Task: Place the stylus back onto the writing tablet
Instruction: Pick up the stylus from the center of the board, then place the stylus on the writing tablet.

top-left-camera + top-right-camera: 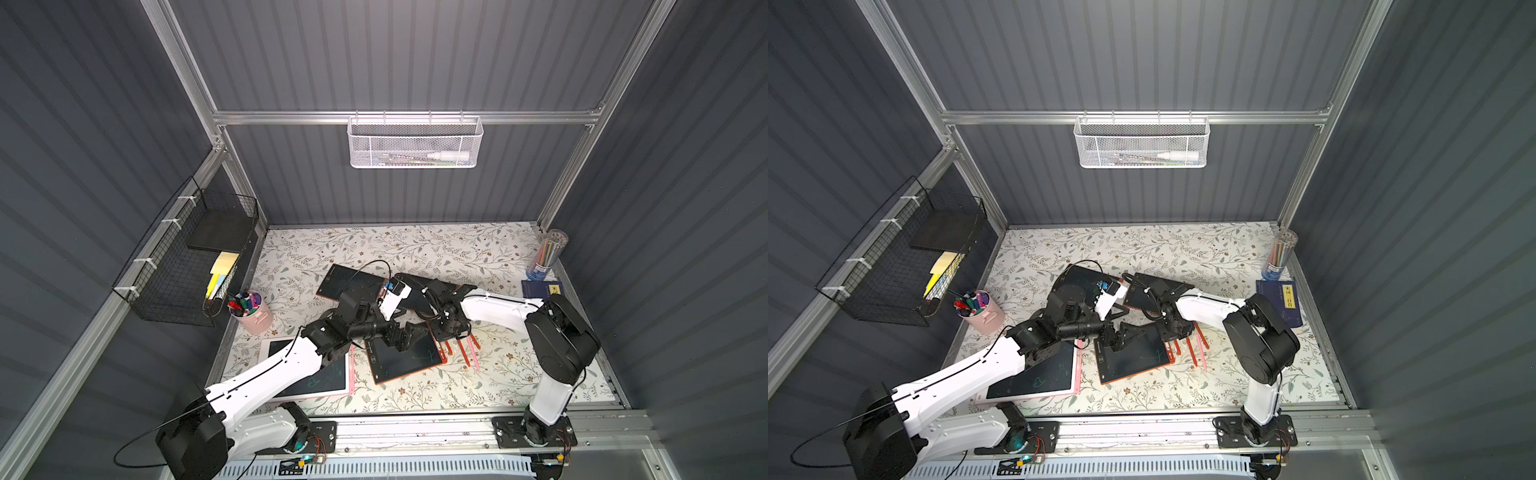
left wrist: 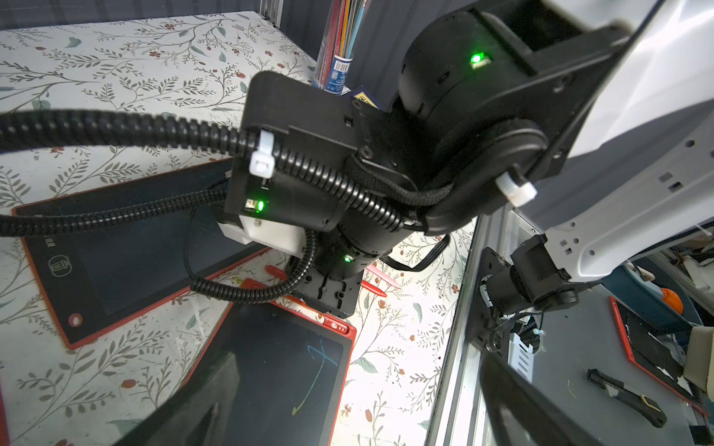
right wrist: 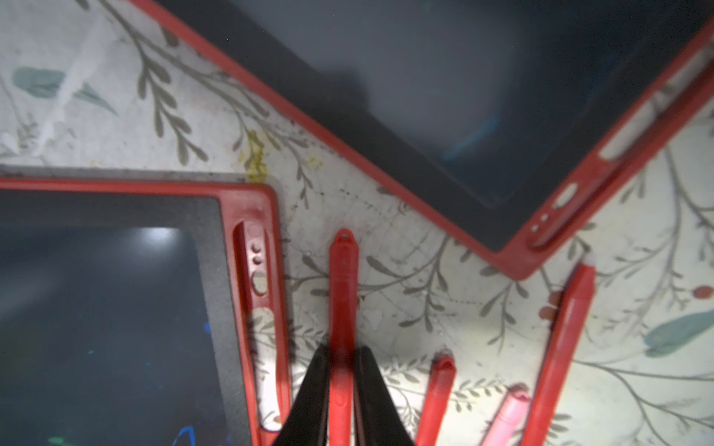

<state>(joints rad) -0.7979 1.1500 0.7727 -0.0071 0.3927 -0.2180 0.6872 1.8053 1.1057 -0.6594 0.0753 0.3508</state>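
While the right claw has its jaws pressed in on both sides of a red stylus, the stylus seems to lie on the floral surface or just off it; which, I cannot tell. It sits just beside the edge of the nearest red-framed tablet. That edge carries an empty slot, and the stylus's long axis runs almost parallel to it, with only a narrow strip of surface between them. Seen in a top view, the tablet lies on the left arm's side of the held stylus. So the coming move looks like a short sideways carry toward that arm with very little turning. Three other styluses lie on the opposite side, clear of that path. The left claw hangs spread wide over the tablet's far corner, holding nothing. The right arm is nearer and already has the grip.
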